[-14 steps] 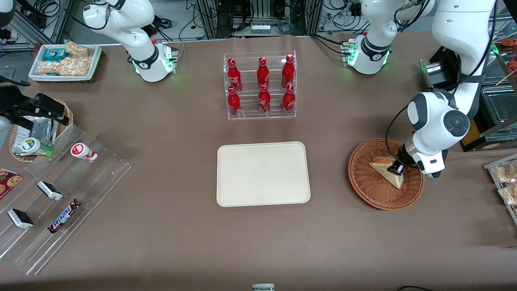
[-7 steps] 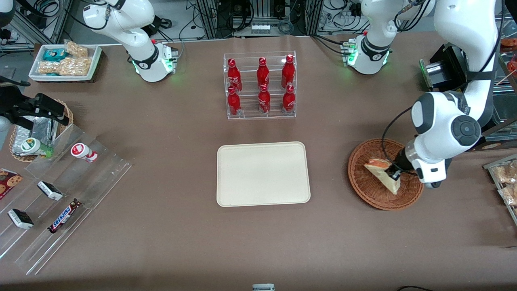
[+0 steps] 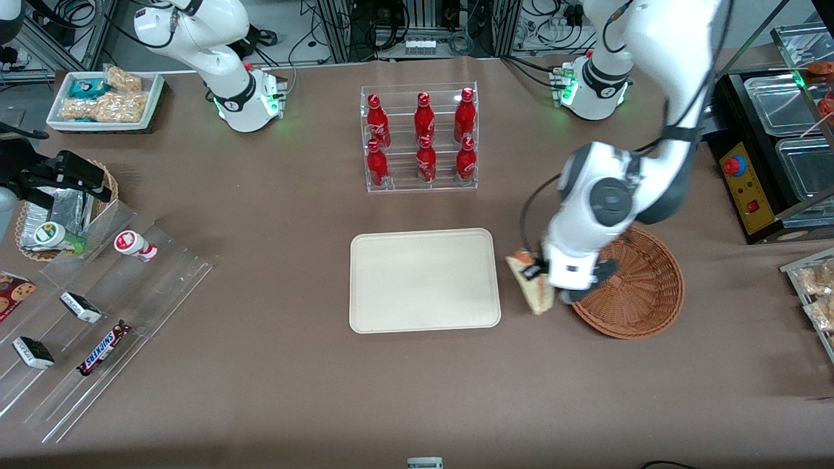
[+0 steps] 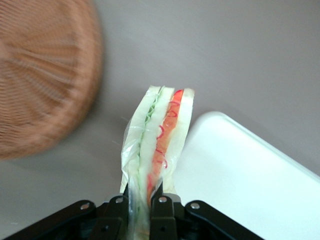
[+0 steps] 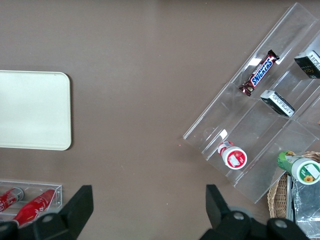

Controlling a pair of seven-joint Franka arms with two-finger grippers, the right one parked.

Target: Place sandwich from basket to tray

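The end effector [image 3: 539, 273] is clamped on the sandwich [image 3: 531, 286], its two fingers [image 4: 160, 210] pressing the wedge from either flat side near one end, so the bread faces take the squeeze and the layered filling is not crushed out. Seen from the front, the sandwich hangs in the air above the bare bench [image 3: 586, 404], in the gap between the basket [image 3: 642, 286] and the tray [image 3: 423, 280], just beside the tray's short edge and clear of the basket's rim. The basket holds nothing else that can be seen, and the tray is still bare, so the carry looks roughly half done, with the lowering and release yet to come. Gripping one end leaves the rest of the wedge free, which should let it be set down flat or on its edge without the fingers meeting the tray first. In the wrist view the sandwich [image 4: 157, 150] stands on edge, its red and pale layers showing as stripes that run straight out from the fingers, with the long axis reaching away from the grip. From the front, that axis runs roughly parallel to the tray's short edge, with the free tip nearer the camera.
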